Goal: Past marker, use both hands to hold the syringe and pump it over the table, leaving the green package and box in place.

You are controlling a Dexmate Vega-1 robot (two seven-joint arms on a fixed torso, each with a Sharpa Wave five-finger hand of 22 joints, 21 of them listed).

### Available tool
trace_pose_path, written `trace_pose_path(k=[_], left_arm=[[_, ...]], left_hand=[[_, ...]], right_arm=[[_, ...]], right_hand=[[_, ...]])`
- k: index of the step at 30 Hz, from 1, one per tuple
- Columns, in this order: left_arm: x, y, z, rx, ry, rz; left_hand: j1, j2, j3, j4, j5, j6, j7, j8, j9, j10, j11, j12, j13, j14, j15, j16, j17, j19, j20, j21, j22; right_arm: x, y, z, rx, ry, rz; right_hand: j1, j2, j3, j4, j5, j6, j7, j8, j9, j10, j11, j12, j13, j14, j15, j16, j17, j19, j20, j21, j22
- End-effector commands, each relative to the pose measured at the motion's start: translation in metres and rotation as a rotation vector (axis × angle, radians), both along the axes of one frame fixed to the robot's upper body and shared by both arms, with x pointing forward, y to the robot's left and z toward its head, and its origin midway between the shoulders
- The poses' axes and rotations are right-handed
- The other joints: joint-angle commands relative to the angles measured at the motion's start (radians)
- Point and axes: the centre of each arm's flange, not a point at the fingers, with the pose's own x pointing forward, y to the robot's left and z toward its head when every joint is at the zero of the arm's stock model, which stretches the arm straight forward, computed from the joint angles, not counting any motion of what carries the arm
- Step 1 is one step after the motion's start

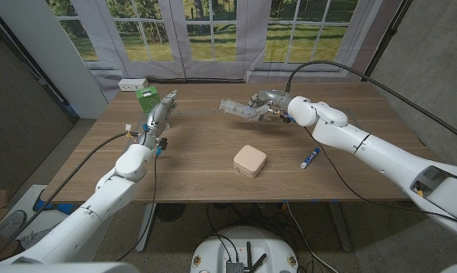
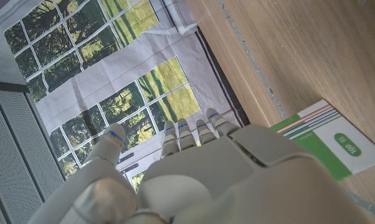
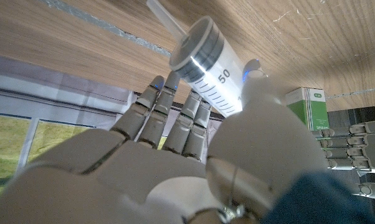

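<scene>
Gleaming clear syringe (image 3: 207, 62), black graduations, in right hand (image 3: 194, 149).

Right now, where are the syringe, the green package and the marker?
syringe (image 3: 209, 65), right wrist view, on its printed barrel.
green package (image 1: 146, 99), head view, on its front face.
marker (image 1: 310, 158), head view, on its body's middle.

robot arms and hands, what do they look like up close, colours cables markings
Both arms have glossy white rounded shells with silver-grey joints. The left hand and right hand are light grey jointed fingers and smooth palm-back plates; small blue marks sit near the fingertips. A black cable loops along each arm, and colourful connectors show at the left wrist.
</scene>
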Motion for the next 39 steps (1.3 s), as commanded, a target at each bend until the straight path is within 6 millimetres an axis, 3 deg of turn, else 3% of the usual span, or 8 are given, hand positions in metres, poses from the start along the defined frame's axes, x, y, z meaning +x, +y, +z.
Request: trace_pose_path(k=[1,16,25,39], left_arm=[[0.015,0.006,-0.011,-0.073,0.002,-0.039],[0.04,0.001,-0.023,-0.135,0.002,-0.023],[0.052,-0.011,-0.029,-0.144,0.014,-0.028],[0.052,-0.02,-0.035,-0.157,0.026,-0.022]], left_hand=[[0.006,0.056,0.004,-0.005,0.002,0.006,0.006,0.004,0.001,0.003,-0.004,0.004,0.003,0.009,-0.041,0.006,0.002,0.017,-0.02,0.006,0.002],[0.007,0.061,0.01,-0.008,0.002,-0.006,0.006,0.0,0.001,-0.016,0.002,-0.005,0.003,0.004,-0.043,-0.002,0.001,0.009,-0.062,-0.009,0.002],[0.008,0.064,0.007,-0.01,0.001,-0.024,0.019,-0.004,0.0,-0.032,0.006,-0.01,0.002,-0.007,-0.046,-0.005,0.001,0.004,-0.071,-0.015,0.002],[0.011,0.066,0.004,-0.013,0.001,-0.032,0.02,-0.003,0.0,-0.038,0.005,-0.01,0.002,-0.01,-0.046,-0.004,0.0,0.002,-0.073,-0.019,0.002]], right_arm=[[0.003,0.012,0.003,-0.092,-0.012,-0.04],[0.009,0.021,0.004,-0.183,-0.01,-0.09],[0.008,0.025,0.005,-0.24,-0.028,-0.118],[0.018,0.034,-0.008,-0.302,-0.044,-0.135]], right_hand=[[0.124,0.131,-0.005,0.001,0.006,0.106,-0.103,0.002,0.006,0.02,-0.027,0.003,0.001,-0.004,-0.173,-0.004,0.004,0.005,-0.048,-0.003,0.004],[0.116,0.132,-0.009,0.005,0.006,0.106,-0.104,0.0,0.006,0.021,-0.027,0.001,0.003,-0.006,-0.17,-0.008,0.005,0.005,-0.046,-0.004,0.004],[0.113,0.131,-0.01,0.006,0.006,0.106,-0.104,-0.001,0.006,0.022,-0.028,0.0,0.004,-0.007,-0.169,-0.01,0.005,0.006,-0.044,-0.003,0.004],[0.108,0.129,-0.013,0.006,0.006,0.101,-0.105,-0.005,0.005,0.017,-0.029,-0.005,0.004,-0.007,-0.168,-0.013,0.006,0.007,-0.041,-0.003,0.004]])
